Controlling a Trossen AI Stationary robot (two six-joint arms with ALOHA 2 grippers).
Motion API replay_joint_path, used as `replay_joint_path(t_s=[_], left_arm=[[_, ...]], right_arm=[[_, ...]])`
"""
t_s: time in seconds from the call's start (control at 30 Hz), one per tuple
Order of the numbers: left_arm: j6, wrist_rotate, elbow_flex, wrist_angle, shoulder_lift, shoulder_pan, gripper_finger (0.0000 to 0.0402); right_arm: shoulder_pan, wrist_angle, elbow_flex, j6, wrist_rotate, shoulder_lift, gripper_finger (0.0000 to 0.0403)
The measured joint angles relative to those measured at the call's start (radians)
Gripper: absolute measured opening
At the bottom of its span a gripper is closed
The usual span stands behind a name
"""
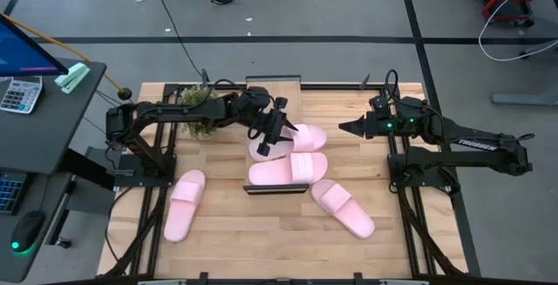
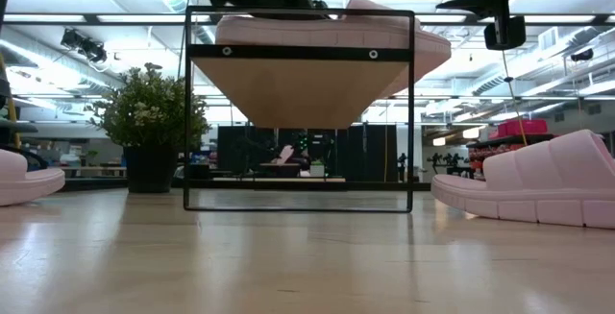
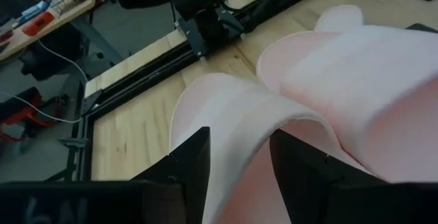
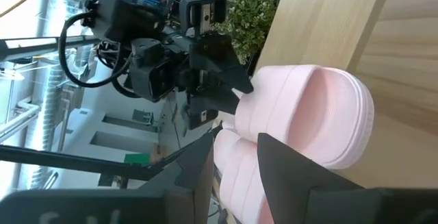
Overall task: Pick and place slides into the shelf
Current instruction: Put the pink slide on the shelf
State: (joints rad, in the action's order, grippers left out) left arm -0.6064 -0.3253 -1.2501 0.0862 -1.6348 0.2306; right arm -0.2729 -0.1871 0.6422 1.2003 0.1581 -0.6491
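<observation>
Four light pink slides show in the high view. One slide (image 1: 296,137) is between my left gripper's open fingers, over the far part of the shelf (image 1: 275,189). A second slide (image 1: 288,170) lies crosswise on the shelf's plank top (image 2: 298,88). The third slide (image 1: 185,204) lies sole-down on the table at the near left, and the fourth slide (image 1: 343,206) at the near right. My right gripper (image 1: 342,128) hangs open to the right of the first slide, pointing at it, touching nothing. My left gripper (image 3: 239,142) is part open around the slide's curved pink edge (image 3: 226,107) at the end facing the table's left, not yet pinched between the two fingers (image 3: 195,159). The fingers come slanting from the left and above. I cannot tell whether the slide rests on the shelf.
A potted plant (image 1: 196,111) stands on the table's far left, behind the left arm. Black frame rails run along the table's left and right edges. Bare wood lies between the two loose slides at the near side.
</observation>
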Motion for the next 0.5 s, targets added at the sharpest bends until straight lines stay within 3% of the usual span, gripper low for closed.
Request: replay_joint_path(t_s=[0.5], left_arm=[[-0.034, -0.001, -0.005, 0.143, 0.001, 0.013, 0.0163]], right_arm=[[0.0, 0.0, 0.0, -0.004, 0.009, 0.0, 0.012]])
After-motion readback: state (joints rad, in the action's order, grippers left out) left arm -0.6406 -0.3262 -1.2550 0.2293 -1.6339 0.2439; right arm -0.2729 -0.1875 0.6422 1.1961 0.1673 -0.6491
